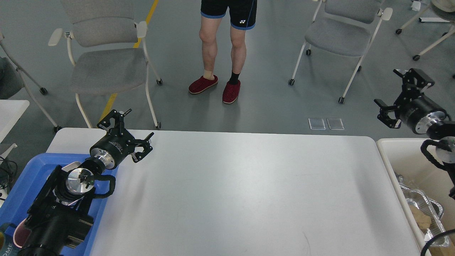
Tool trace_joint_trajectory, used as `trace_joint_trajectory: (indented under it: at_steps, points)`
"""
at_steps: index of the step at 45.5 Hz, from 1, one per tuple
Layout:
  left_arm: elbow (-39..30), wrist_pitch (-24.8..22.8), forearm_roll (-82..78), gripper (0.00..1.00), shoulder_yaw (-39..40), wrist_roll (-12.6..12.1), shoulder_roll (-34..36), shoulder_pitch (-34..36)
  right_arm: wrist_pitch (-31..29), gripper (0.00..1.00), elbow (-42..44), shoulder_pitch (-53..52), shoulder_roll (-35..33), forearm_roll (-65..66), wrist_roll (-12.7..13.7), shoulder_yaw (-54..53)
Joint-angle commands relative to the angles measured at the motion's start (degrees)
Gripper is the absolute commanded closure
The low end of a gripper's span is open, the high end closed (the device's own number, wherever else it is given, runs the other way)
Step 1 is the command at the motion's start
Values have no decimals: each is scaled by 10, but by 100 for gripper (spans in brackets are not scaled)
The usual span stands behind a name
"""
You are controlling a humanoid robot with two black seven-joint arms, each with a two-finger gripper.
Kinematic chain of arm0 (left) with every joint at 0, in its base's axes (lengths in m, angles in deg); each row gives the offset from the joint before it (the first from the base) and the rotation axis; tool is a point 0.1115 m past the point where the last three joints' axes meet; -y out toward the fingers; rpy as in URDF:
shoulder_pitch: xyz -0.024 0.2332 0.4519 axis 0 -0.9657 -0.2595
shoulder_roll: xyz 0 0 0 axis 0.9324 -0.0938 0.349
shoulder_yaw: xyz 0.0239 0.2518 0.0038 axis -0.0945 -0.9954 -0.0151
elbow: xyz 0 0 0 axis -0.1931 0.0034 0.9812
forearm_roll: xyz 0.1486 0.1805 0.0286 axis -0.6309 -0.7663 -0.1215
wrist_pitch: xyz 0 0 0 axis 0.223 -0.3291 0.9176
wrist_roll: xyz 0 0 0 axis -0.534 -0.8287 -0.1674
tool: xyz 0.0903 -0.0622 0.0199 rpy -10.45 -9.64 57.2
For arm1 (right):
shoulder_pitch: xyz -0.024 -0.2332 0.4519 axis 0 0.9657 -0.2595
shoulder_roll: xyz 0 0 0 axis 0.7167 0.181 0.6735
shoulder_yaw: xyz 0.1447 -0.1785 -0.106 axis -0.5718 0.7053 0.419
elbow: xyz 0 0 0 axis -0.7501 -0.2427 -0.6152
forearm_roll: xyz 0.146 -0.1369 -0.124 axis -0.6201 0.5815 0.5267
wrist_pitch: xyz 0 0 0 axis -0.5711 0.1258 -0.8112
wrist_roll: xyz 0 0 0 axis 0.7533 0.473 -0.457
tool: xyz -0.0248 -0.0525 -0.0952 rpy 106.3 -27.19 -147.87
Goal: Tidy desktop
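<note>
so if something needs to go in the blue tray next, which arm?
Left, probably. The left gripper is open, just past the blue tray at the table's left edge. The right gripper hangs past the far right side, by the white bin.

A tray [25, 185] lies on the desktop's [234, 192] left end; a bin [398, 156] stands beside its right.

The desktop [231, 192] lies bare across its middle, open to passage. A blue tray [32, 177] crowds its near-left corner; a cream bin [398, 156] flanks the right edge.
</note>
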Motion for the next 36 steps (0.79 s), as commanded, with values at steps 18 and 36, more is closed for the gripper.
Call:
trace_joint_trajectory:
  at_steps: [18,36]
  points:
    - [0,1,1,3,0,0,-4,-6,-13,0,6,59,38,1,-164,-10]
    - [0,0,1,3,1,0,-5,-10,-11,0,71,72,141,0,-165,-16]
